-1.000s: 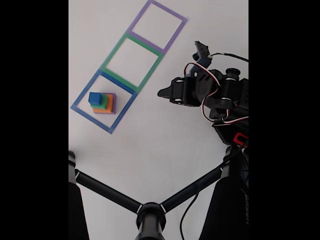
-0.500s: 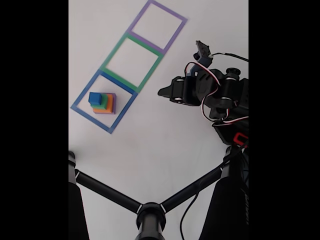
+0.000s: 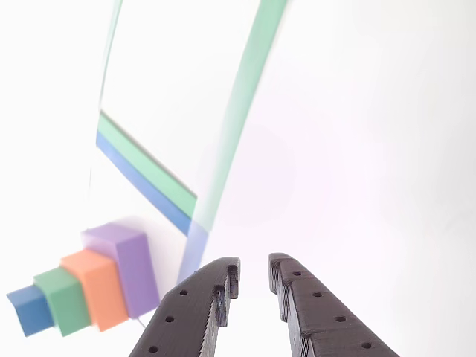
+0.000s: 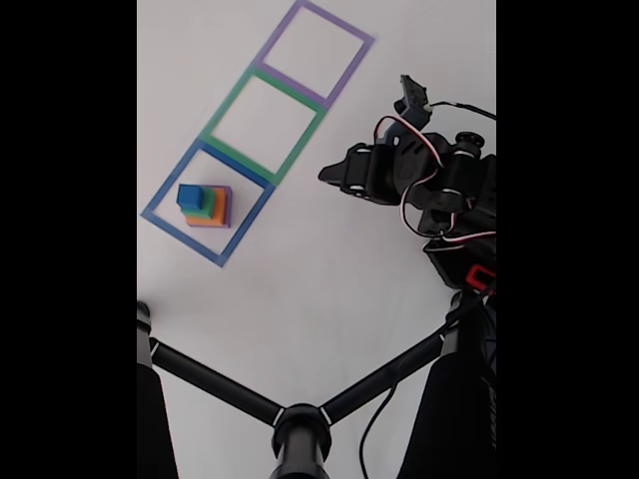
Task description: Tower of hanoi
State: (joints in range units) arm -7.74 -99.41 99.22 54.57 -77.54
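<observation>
The tower of hanoi [image 4: 205, 205] stands stacked inside the blue square outline [image 4: 172, 180] at the left of the fixed view. It is a blue cube on green, orange and purple blocks. The other view shows it on its side at the lower left: blue [image 3: 30, 311], green [image 3: 63, 297], orange [image 3: 97, 286], purple [image 3: 126, 264]. My gripper [image 4: 327, 178] hangs well to the right of the stack and apart from it. In the other view my gripper [image 3: 253, 274] has a narrow gap between its black fingertips [image 3: 223, 279] and holds nothing.
A green square outline [image 4: 230, 102] and a purple one [image 4: 278, 33] continue the row beyond the blue one. Black tripod legs [image 4: 300, 429] cross the bottom of the fixed view. Red and white cables [image 4: 414, 215] loop around the arm at the right.
The arm has shifted slightly up and to the right in the fixed view. The stack has not moved.
</observation>
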